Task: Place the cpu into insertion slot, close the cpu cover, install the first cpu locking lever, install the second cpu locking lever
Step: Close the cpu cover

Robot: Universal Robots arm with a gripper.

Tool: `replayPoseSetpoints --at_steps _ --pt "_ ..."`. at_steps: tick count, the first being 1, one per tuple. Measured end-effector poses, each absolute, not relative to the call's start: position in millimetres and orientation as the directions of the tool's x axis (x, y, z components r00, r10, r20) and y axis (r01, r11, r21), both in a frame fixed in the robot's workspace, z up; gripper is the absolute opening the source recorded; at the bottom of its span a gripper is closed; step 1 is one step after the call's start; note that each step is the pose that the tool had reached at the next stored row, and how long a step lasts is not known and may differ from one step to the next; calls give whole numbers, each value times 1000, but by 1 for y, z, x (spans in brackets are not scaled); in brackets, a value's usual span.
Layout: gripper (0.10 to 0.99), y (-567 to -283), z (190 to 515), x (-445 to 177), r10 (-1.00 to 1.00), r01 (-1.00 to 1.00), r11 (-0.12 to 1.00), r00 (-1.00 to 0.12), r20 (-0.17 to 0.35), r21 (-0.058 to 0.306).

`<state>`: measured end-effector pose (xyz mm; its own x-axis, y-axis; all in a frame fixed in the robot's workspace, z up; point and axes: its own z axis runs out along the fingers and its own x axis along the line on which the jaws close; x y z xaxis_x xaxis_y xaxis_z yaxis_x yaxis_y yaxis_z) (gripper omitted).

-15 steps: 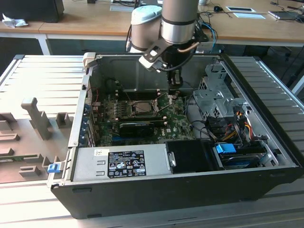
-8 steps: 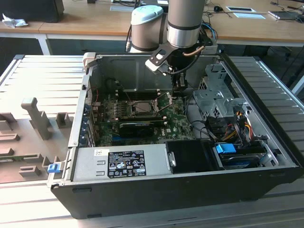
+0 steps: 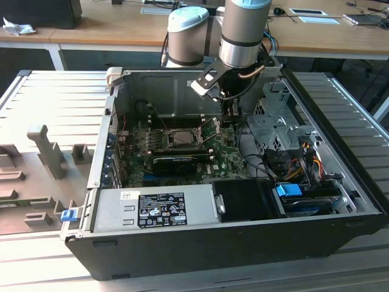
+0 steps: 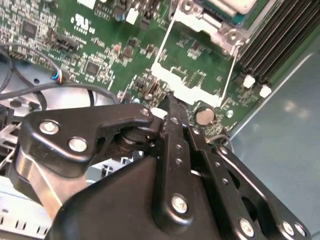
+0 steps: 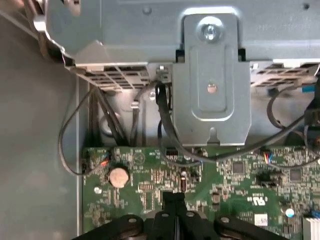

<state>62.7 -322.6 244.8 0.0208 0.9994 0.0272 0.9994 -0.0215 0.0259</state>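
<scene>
The cpu lies flat in the socket on the green motherboard, its pale silvery top facing up. The cpu cover, a thin metal frame with a large opening, stands swung open beside the socket, on the exterior view's right. My gripper is shut with nothing between its black fingers. Its tip hovers just off the free edge of the open cover, low over the board. In the exterior view the gripper hangs just to the right of the socket.
A coin battery sits on the board close to my fingertips. A grey metal drive cage and loose black cables rise beside them. A long black card lies in front of the socket, the power supply nearer the case front.
</scene>
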Motion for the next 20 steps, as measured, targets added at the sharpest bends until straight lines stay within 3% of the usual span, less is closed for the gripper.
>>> replayPoseSetpoints --at_steps 20 --pt "106 -323 246 50 999 999 -21 21 27 25"
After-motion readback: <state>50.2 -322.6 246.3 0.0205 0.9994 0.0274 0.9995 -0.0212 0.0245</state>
